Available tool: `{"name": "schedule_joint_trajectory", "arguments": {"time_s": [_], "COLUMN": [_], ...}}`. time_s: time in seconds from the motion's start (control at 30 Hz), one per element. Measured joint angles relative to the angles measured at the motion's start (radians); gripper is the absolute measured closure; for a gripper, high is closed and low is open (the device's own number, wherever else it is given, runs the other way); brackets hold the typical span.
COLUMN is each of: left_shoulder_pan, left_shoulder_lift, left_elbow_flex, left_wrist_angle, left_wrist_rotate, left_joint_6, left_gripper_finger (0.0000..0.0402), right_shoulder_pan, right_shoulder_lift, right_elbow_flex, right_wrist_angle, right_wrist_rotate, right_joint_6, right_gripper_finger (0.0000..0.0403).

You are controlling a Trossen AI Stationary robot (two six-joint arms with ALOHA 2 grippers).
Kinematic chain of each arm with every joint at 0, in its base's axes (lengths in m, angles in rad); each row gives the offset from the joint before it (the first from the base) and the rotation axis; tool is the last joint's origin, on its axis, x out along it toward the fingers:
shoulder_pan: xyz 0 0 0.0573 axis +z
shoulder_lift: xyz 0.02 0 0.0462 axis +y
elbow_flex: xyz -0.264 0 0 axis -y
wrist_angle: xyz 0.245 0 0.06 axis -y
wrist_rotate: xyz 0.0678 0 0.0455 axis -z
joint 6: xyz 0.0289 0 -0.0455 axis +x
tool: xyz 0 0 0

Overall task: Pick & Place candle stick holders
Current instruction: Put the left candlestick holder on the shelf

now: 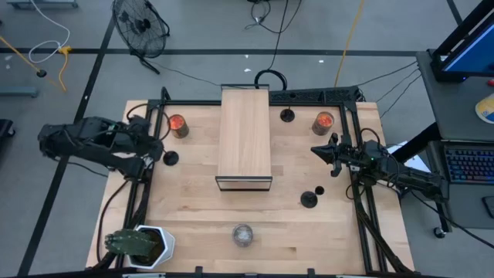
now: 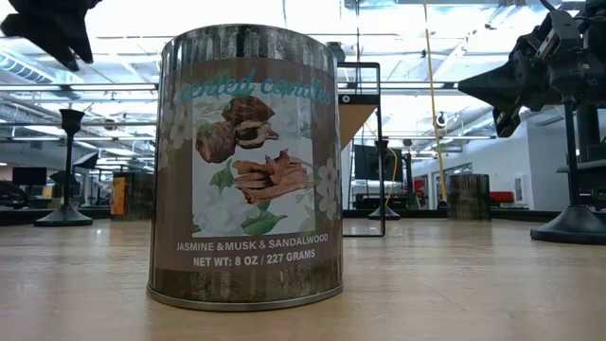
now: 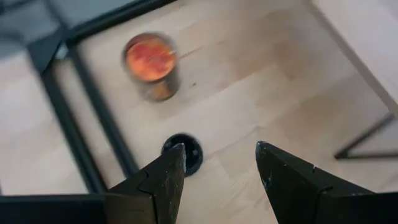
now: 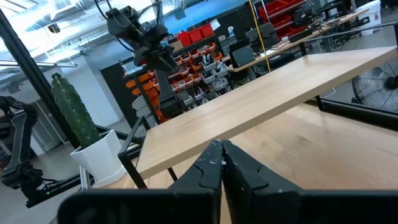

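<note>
The nearest holder (image 1: 170, 158) to any gripper is the left one: a small black disc base on the bare wood with its stem pointing up toward the camera, so its long axis is upright and only the round top shows from above. In the left wrist view this holder (image 3: 185, 152) sits just beyond the tip of one finger (image 3: 163, 182), partly hidden by it, and off toward that finger's side, not centred in the gap. The left gripper (image 1: 154, 147) hangs above and just beside the holder, its jaws part open with nothing between them. My reading is that the coming move turns on this offset: the jaws need to shift sideways until the stem stands midway between the fingers, then come down along the upright stem.

A jar (image 3: 151, 65) with an orange top stands further out beyond the holder, well apart from the jaws and clear of the line of descent.

The other holders lie on the right half: one (image 1: 309, 200) near the front and a second (image 1: 287, 116) at the back by the far rail, with what may be another small dark piece (image 1: 319, 190) close to the first; I cannot tell what that is. The right gripper (image 1: 324, 151) waits above the table between them, its jaws pressed together and empty. It is near the front holder, but the left arm is much closer to its own target.
</note>
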Motion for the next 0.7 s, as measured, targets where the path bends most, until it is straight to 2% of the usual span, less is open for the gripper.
{"name": "schedule_joint_trajectory", "arguments": {"time_s": [0.1,0.2,0.43,0.7], "left_shoulder_pan": [0.038,0.076,0.182,0.297], "left_shoulder_lift": [0.012,0.032,0.125,0.174], "left_elbow_flex": [0.0,0.0,0.0,0.0], "left_wrist_angle": [-0.009,-0.009,-0.008,-0.007], "left_wrist_rotate": [0.015,0.065,0.155,0.156], "left_joint_6": [-0.114,-0.129,-0.049,0.058], "left_gripper_finger": [0.0199,0.0199,0.0199,0.0199], "right_shoulder_pan": [0.0,0.0,0.0,0.0], "right_shoulder_lift": [0.0,0.0,0.0,0.0], "right_elbow_flex": [0.0,0.0,0.0,0.0], "right_wrist_angle": [0.0,0.0,0.0,0.0], "right_wrist_rotate": [0.0,0.0,0.0,0.0], "right_joint_6": [0.0,0.0,0.0,0.0], "right_gripper_finger": [0.0403,0.0403,0.0403,0.0403]}}
